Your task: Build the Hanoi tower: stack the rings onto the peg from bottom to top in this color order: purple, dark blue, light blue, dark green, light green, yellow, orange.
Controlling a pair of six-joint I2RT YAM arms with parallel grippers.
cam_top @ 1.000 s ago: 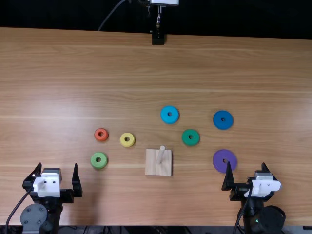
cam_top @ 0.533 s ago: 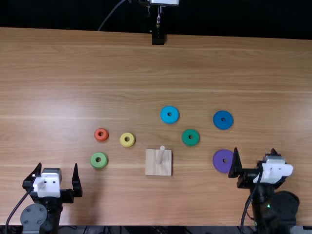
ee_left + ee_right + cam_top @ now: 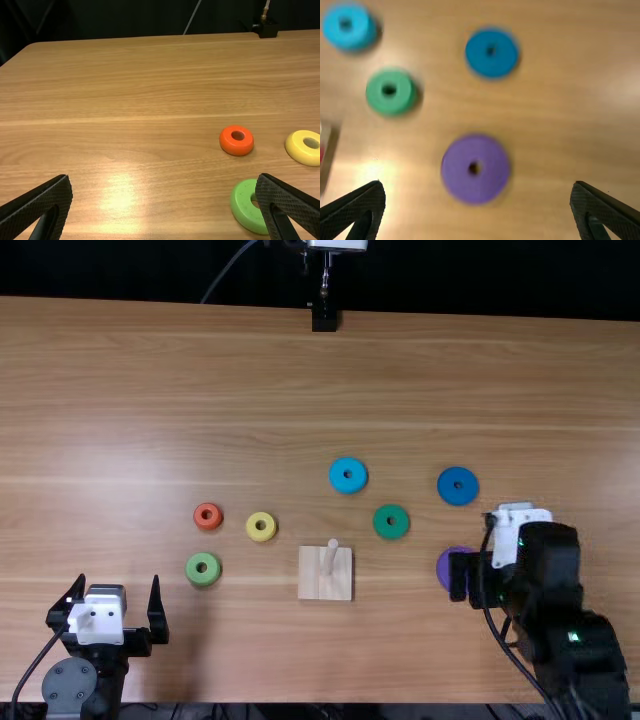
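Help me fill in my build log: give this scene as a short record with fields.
Peg: pale round wooden peg on square wooden base, no rings
Loose on table: seven flat round rings, purple, dark blue, light blue, dark green, light green, yellow, orange
Ring material: cannot tell
Right claw: open, above purple ring
Left claw: open, light green ring nearest
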